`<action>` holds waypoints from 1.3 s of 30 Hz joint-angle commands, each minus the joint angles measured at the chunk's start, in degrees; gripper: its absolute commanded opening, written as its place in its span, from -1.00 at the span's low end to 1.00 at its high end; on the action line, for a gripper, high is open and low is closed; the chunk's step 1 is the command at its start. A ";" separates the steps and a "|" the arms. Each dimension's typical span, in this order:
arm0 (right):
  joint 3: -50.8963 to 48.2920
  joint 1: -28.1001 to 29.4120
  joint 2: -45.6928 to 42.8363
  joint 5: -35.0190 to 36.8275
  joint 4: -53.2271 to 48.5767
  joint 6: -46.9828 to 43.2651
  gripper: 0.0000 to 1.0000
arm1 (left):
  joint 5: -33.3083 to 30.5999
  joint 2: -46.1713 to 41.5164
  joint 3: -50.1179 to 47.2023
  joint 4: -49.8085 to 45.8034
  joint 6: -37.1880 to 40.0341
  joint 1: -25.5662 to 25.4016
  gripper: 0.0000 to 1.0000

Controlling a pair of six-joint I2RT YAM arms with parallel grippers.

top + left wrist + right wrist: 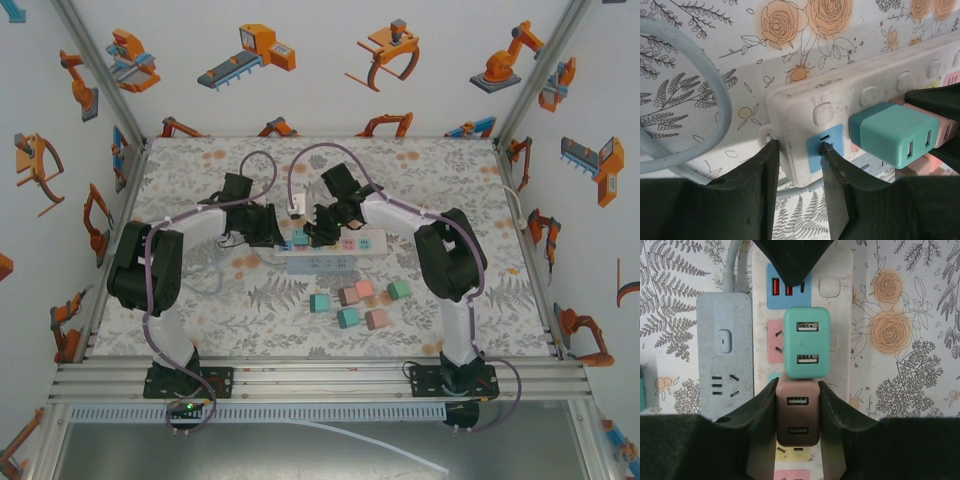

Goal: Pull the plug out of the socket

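At the middle of the worktop (250,320), the right fingers (762,415) are clamping the brown plug (797,415) while the left fingers (755,190) are pinching the power strip (800,100); a straight, unrocking pull seems best.

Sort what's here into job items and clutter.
Job: pink-brown USB charger plug, right gripper shut on it, white power strip, left gripper at its end.
Lying about: teal USB charger plug beside it, grey-blue power strip, loose plugs nearby.
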 commanded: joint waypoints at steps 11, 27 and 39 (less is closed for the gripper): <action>3.83 1.39 -2.86 -4.14 -0.51 -0.19 -0.64 | -10.92 5.04 -2.14 -8.70 3.44 -2.83 -0.26; 1.80 1.30 -5.44 -2.79 -0.38 -0.30 -0.70 | -11.57 4.60 -0.16 -9.67 3.16 -2.96 -0.27; 0.67 1.17 -6.32 -3.79 -0.37 0.01 -0.75 | -12.23 4.76 -0.11 -10.08 3.17 -3.11 -0.27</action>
